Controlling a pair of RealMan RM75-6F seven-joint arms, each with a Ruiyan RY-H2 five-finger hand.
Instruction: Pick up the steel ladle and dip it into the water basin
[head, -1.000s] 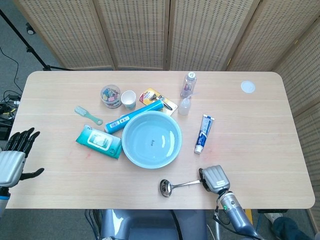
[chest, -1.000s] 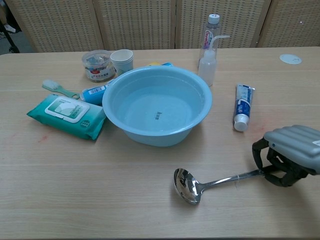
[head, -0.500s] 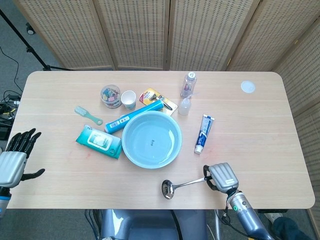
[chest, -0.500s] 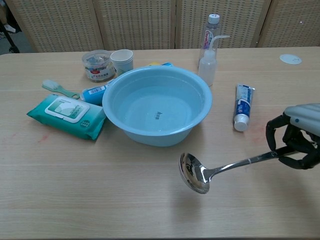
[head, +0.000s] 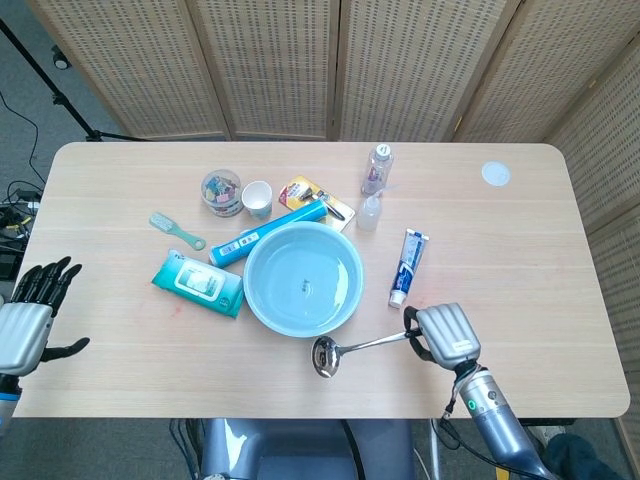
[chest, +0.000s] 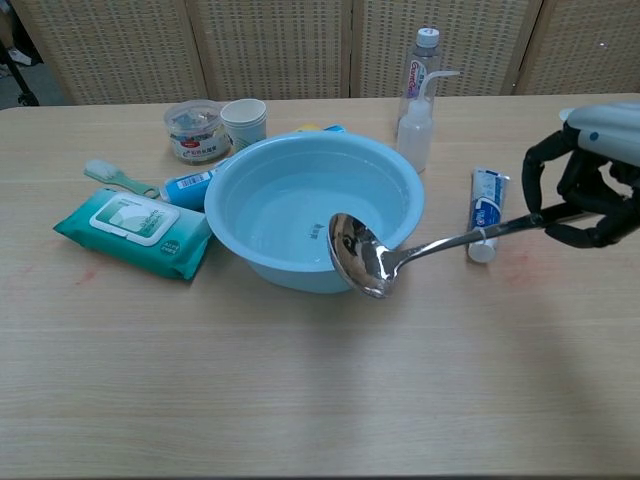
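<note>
Steel ladle (chest: 372, 258) hangs in the air, gripped by its handle end in my right robot hand (chest: 590, 190), fingers curled around it. I hold it far from the bowl so the cup can reach the water basin (head: 303, 278); the cup sits just outside the basin's near rim, not yet dipped. My left robot hand (head: 30, 313) waits over the bench's left edge, fingers spread, holding nothing. Pale wood bench (head: 520, 260) carries a wipes pack (head: 198, 283), toothpaste (head: 408, 265) and bottles (head: 374, 185) around the basin. Woven screens (head: 300, 60) stand behind.
</note>
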